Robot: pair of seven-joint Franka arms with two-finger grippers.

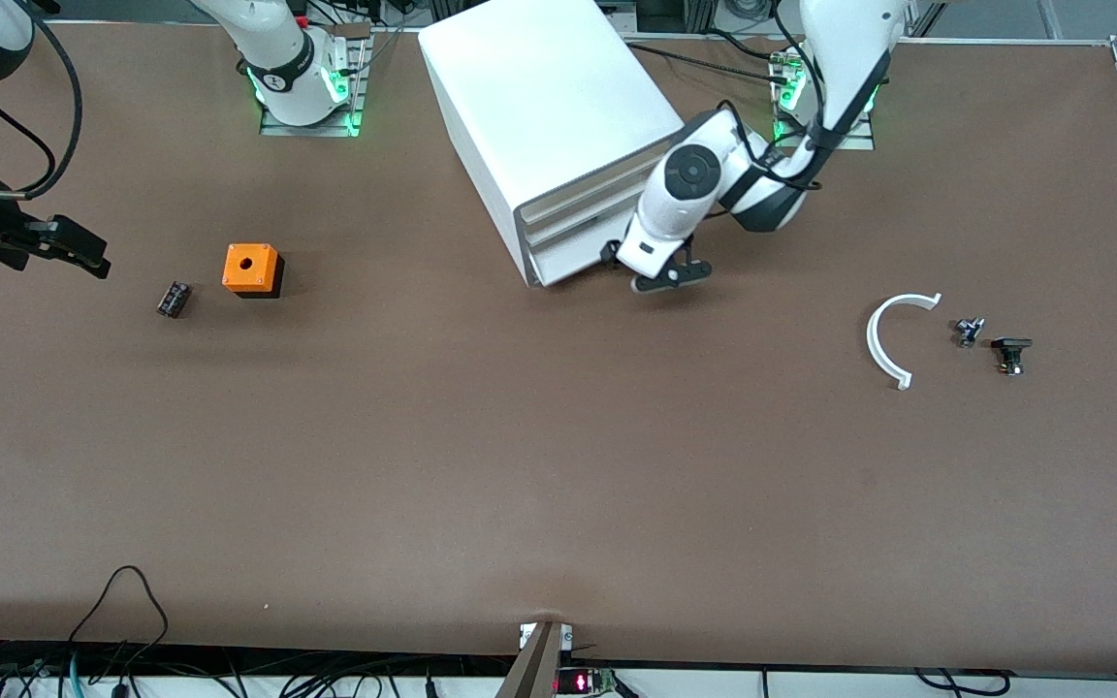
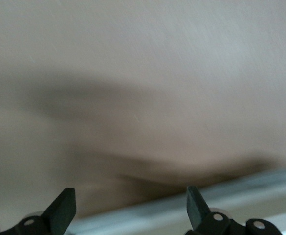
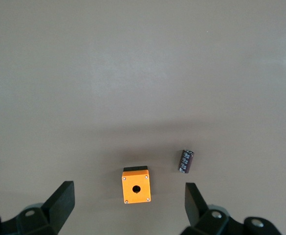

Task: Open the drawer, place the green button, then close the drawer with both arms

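The drawer (image 1: 573,264) is the bottom one in the white cabinet (image 1: 549,97) and stands shut. My left gripper (image 1: 667,279) is low, just in front of the drawer's end toward the left arm. In the left wrist view it (image 2: 130,208) is open and empty, over blurred table and a pale strip (image 2: 191,208). My right gripper (image 1: 74,250) waits in the air at the right arm's end of the table, open and empty (image 3: 129,204). I see no green cap. A small blue-grey part (image 1: 968,332) and a black part (image 1: 1010,354) lie toward the left arm's end.
An orange cube with a round hole (image 1: 252,269) (image 3: 136,185) and a small dark part (image 1: 174,299) (image 3: 186,160) lie toward the right arm's end. A white curved strip (image 1: 883,339) lies beside the small parts toward the left arm's end.
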